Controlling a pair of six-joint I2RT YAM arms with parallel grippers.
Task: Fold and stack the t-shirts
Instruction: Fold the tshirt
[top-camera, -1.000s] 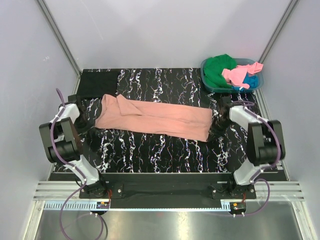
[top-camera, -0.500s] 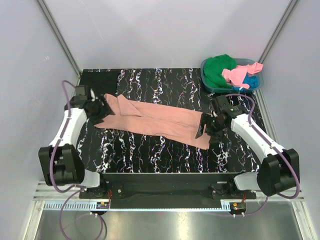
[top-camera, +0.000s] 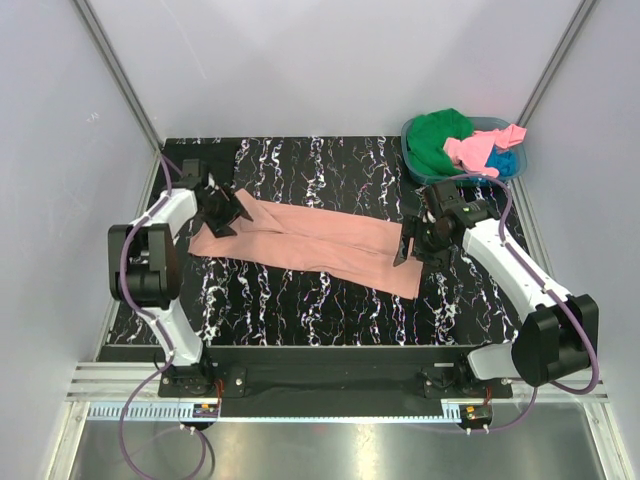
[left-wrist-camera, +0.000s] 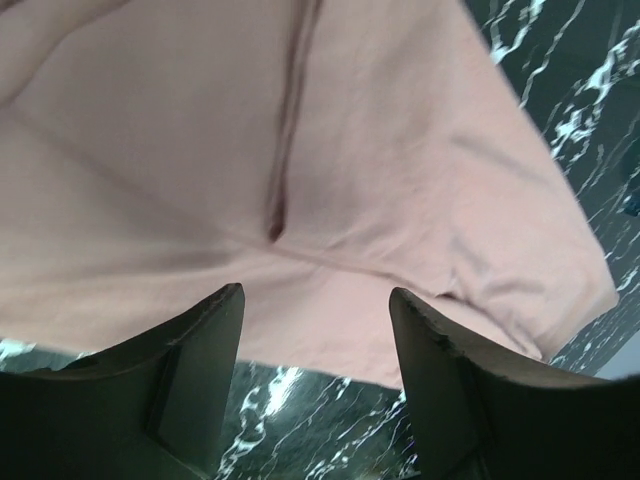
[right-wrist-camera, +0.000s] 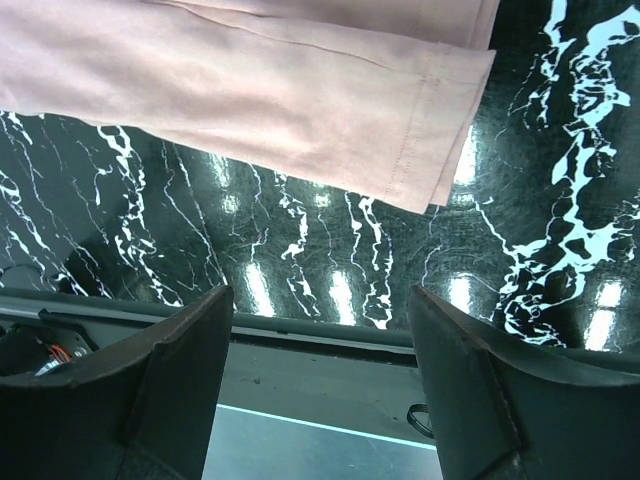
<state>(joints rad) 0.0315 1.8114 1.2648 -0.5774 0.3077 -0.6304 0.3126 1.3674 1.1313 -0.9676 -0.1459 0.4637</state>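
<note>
The left arm has swung inward and the right has lifted. The salmon-pink t-shirt (top-camera: 310, 240) lies folded lengthwise across mid-worktop (top-camera: 300, 310). The left gripper (top-camera: 222, 210) and right gripper (top-camera: 413, 245) hover at its ends, jaws spread and empty (next fold likely). Other tees (top-camera: 440, 140) wait in the far-right basket (top-camera: 422, 177).

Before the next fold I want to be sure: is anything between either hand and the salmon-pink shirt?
Nothing visible does. The left hand is open right above the salmon-pink shirt. The right hand is open beside its hemmed end, and only bare table shows between them.
</note>
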